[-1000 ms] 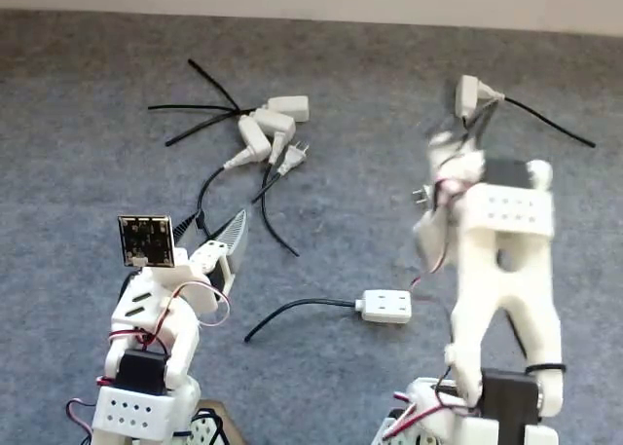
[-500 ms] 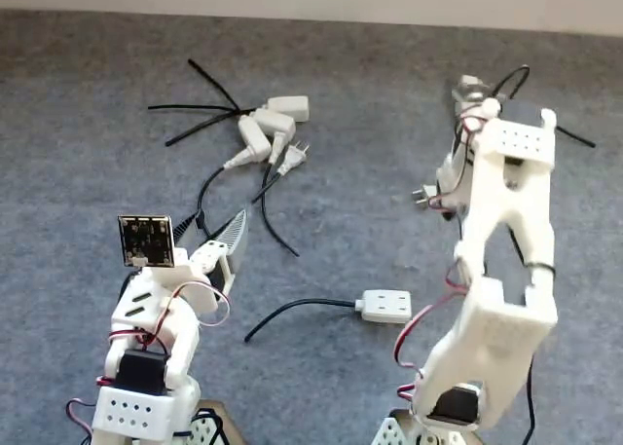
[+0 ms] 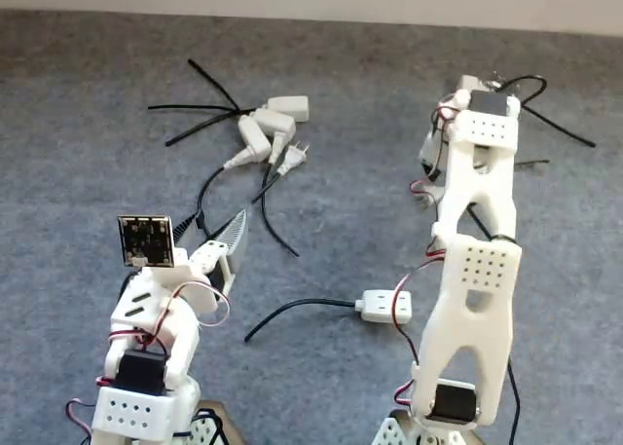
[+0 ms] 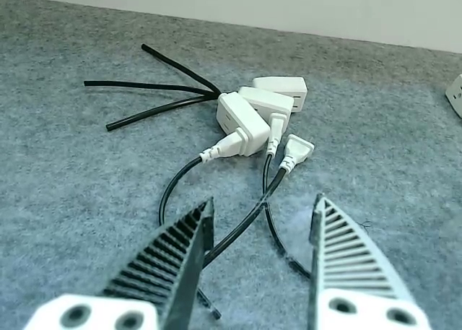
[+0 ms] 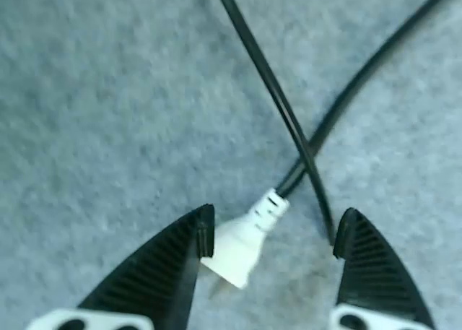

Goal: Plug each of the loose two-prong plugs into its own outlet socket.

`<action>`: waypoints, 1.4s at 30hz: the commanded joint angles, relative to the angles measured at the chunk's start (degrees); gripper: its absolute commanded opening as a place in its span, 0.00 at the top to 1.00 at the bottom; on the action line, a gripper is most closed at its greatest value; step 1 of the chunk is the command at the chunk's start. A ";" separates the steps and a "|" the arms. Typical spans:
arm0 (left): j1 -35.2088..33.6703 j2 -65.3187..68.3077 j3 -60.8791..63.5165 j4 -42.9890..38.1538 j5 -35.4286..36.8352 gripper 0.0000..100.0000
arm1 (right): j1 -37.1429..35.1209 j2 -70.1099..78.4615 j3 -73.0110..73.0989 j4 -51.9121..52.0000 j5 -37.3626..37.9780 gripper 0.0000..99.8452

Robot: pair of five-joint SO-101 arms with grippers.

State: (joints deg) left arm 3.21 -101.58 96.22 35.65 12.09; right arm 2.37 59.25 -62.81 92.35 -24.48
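A loose white two-prong plug [image 5: 238,254] on a black cord lies on the grey carpet between the open fingers of my right gripper [image 5: 276,216], which hovers just above it. From above, that gripper [image 3: 428,167] is at the far right, under its stretched arm. A second loose plug [image 4: 297,148] [image 3: 295,156] lies beside a cluster of white outlet sockets [image 4: 263,102] [image 3: 273,119], two of which have plugs in them. My left gripper [image 4: 263,207] [image 3: 226,241] stands open, well short of that cluster, with nothing in it.
A white outlet socket [image 3: 384,306] on a black cord lies in the middle near the right arm's base. Another white socket [image 3: 470,85] sits at the far right, partly behind the arm. Two black cords [image 5: 303,139] cross by the right gripper. Bare carpet lies at the left.
The right arm has stretched out from its base toward the far right and come down over the plug there. The left arm and the socket cluster have not moved.
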 commanded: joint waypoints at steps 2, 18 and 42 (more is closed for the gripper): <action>-0.40 -0.66 0.92 0.00 -0.35 0.77 | -0.75 4.62 -8.40 -0.04 -5.98 0.74; -0.40 -0.66 0.92 0.00 -0.35 0.77 | -0.48 8.13 -14.29 6.81 7.82 0.93; -0.40 -0.57 0.92 0.00 -0.35 0.77 | -0.22 -16.04 -20.18 8.84 41.49 0.99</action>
State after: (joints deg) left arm 3.21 -101.58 96.22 35.65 12.09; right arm 2.29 51.08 -79.96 98.86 12.35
